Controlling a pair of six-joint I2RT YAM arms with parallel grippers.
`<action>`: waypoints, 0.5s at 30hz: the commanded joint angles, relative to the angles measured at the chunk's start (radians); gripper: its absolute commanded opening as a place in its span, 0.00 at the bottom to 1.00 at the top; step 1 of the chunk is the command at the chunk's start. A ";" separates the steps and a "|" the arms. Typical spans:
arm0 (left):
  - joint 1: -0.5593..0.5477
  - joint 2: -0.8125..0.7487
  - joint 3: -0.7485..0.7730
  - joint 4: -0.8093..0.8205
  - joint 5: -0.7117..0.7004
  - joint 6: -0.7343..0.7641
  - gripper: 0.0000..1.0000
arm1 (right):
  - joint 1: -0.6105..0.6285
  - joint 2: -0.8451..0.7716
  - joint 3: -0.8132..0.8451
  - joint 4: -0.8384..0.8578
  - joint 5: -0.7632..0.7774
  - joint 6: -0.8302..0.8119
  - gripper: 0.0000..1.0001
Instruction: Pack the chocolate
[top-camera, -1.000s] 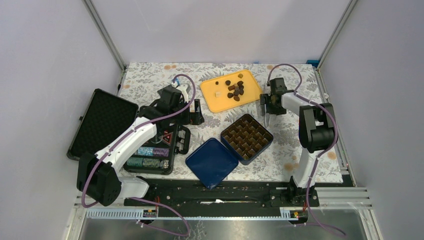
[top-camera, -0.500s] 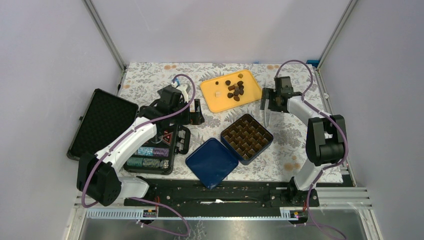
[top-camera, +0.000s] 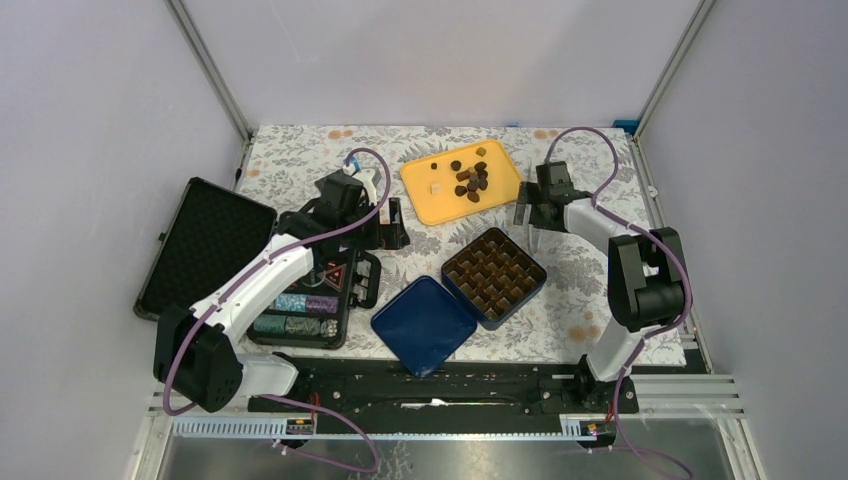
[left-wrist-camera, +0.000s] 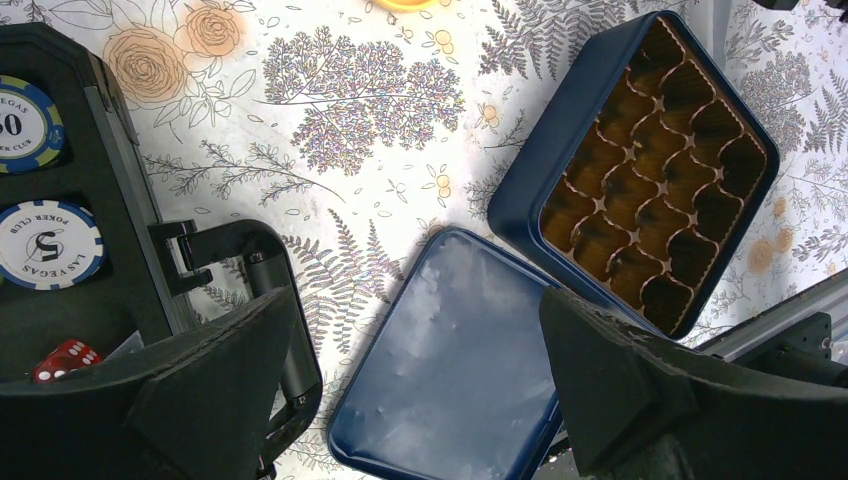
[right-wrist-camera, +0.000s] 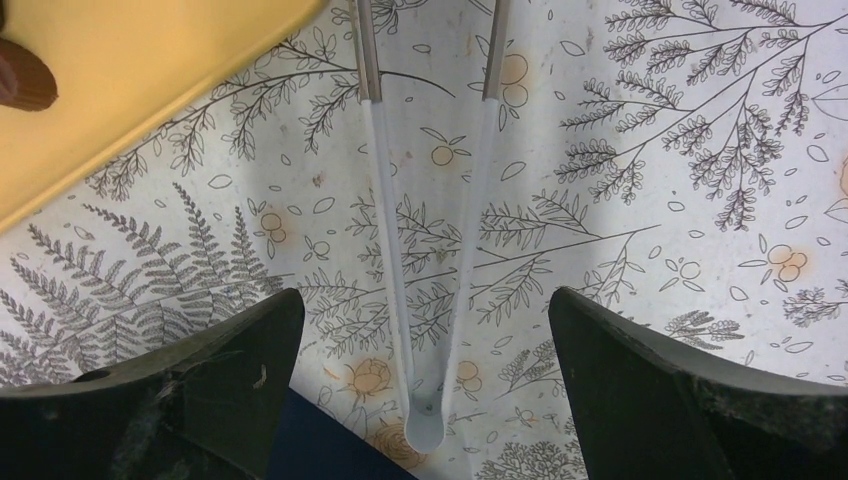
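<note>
My right gripper (right-wrist-camera: 420, 300) stands wide open, with clear tweezers (right-wrist-camera: 384, 200) running between its fingers and touching neither. It has shifted slightly toward the tray (top-camera: 425, 205) since 0.5 s ago. Left gripper (left-wrist-camera: 415, 300): wide open, empty, unmoved. Chocolate (top-camera: 470, 180) lies on the tray.

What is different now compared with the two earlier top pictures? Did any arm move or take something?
The right gripper rose a little and shifted slightly sideways, staying just right of the yellow plastic tray. Its elbow swung outward. Nothing was taken or released. The left gripper, the dark brown chocolate pieces on the tray, the open blue tin and its flat blue lid stayed in place.
</note>
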 joint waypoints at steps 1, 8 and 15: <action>0.002 -0.015 0.016 0.042 0.019 -0.005 0.99 | 0.011 0.048 0.058 0.007 0.057 0.089 1.00; 0.002 -0.030 0.004 0.038 0.013 0.001 0.99 | 0.010 0.167 0.148 -0.048 0.066 0.124 0.99; 0.002 -0.050 -0.005 0.026 -0.004 0.002 0.99 | 0.010 0.221 0.175 -0.042 0.092 0.124 0.82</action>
